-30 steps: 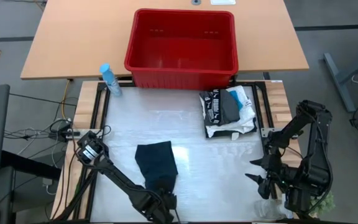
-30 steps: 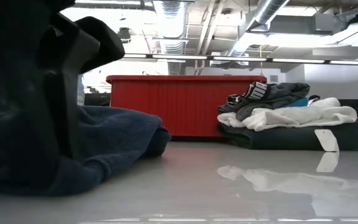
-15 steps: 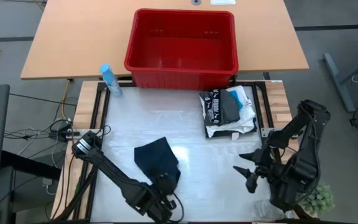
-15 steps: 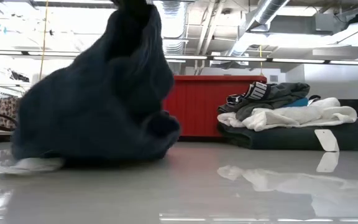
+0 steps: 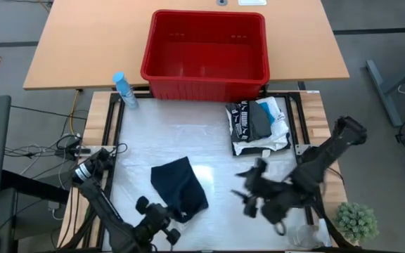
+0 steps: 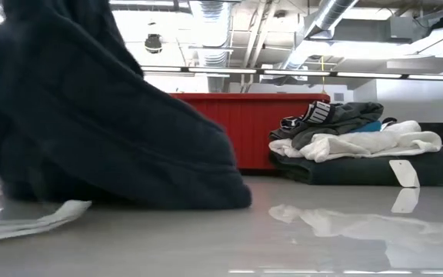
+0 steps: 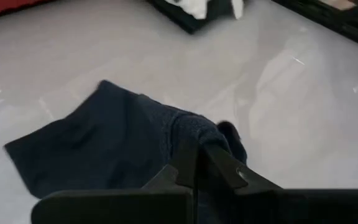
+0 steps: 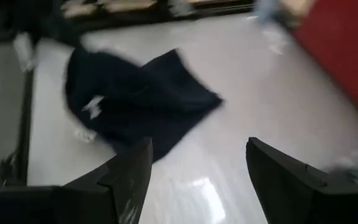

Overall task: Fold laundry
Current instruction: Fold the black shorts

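A dark garment [image 5: 179, 186] lies on the white bench [image 5: 216, 140]. The left claw [image 5: 162, 226], at its 7 o'clock, is clenched; the right claw [image 5: 247, 190], at 3 o'clock, is released.

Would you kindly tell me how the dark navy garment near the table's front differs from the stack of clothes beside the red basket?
The dark navy garment is a single loose, rumpled piece; the stack of clothes holds several folded garments, white, grey and black. The navy garment lies mid-table near the left gripper, whose fingers are shut; the stack sits at the back right, away from both grippers. The right gripper is open, facing the navy garment. Both rest on the white table.
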Robot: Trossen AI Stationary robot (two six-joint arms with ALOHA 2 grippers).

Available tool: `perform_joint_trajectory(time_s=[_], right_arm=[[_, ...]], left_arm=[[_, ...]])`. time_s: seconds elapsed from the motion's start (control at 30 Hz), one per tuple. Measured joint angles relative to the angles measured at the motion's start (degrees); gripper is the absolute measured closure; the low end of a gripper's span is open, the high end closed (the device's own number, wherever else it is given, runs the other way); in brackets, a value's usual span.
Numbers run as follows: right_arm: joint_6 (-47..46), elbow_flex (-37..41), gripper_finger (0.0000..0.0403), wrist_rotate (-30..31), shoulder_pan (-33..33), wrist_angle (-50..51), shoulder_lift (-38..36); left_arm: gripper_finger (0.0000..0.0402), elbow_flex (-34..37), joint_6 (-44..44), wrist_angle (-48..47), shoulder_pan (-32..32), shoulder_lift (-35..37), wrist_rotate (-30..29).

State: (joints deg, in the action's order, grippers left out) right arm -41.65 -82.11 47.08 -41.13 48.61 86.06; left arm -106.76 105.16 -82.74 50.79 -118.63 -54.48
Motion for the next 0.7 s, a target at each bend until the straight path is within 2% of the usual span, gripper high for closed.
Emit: perform_joint_trajectory(time_s=[0.1, 0.23, 0.33, 0.5, 0.63, 0.7], right_arm=[[12.51, 0.0, 0.0121, -9.83, 3.5, -9.04, 4.73], [23.16, 0.04, 0.0121, -18.9, 6.39, -19.83, 11.77], [24.28, 0.02, 0.0121, -25.33, 8.15, -25.06, 16.6], [25.28, 0.13, 0.0121, -26.84, 9.5, -28.63, 23.42], [25.21, 0.04, 0.0121, -32.42, 10.91, -33.51, 27.53], [24.83, 0.04, 0.0121, -33.15, 11.67, -34.36, 29.36]], left_arm=[[0.0401, 0.02, 3.58, -2.57, 0.6, -0.03, -0.02], [0.0401, 0.02, 4.1, -3.32, 0.51, -0.25, 0.23], [0.0401, 0.02, 4.13, -3.34, 0.32, -0.39, 0.21], [0.0401, 0.02, 3.52, -3.54, 0.32, -0.42, 0.22], [0.0401, 0.02, 3.08, -3.58, 0.32, -0.46, 0.24], [0.0401, 0.02, 3.01, -3.77, 0.32, -0.46, 0.28]])
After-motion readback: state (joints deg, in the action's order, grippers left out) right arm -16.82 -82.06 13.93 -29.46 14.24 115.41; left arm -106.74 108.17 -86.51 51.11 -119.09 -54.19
